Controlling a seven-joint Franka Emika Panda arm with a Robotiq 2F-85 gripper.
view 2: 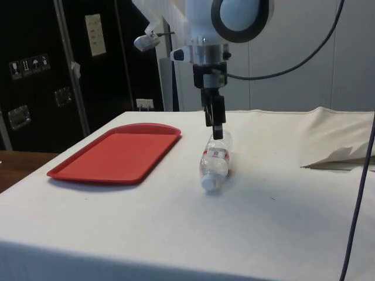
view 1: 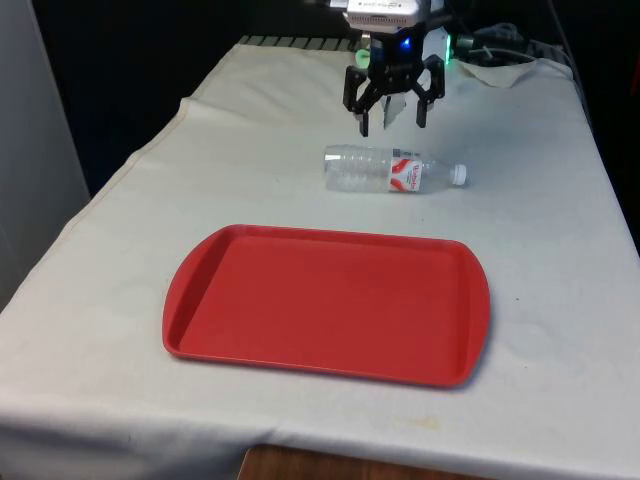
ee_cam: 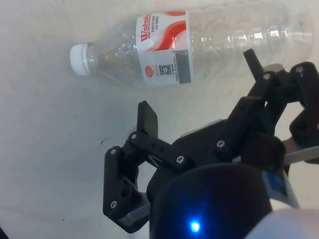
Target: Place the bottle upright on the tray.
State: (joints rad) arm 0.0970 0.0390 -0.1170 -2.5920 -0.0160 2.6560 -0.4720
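A clear plastic bottle (view 1: 390, 170) with a red-and-white label and a white cap lies on its side on the white cloth, cap towards the front view's right. It lies just beyond the far edge of the red tray (view 1: 328, 303). My gripper (view 1: 392, 127) hangs open a little above and behind the bottle, with nothing between its fingers. From the side, the gripper (view 2: 217, 130) stands over the far end of the bottle (view 2: 215, 162), which lies to the right of the tray (view 2: 117, 152). From the wrist, the bottle (ee_cam: 199, 42) lies apart from the spread fingers (ee_cam: 148, 121).
The cloth is rumpled into a fold (view 2: 334, 158) at the table's far corner, where cables (view 1: 500, 45) lie beside the robot's base. Bare cloth surrounds the tray on all sides.
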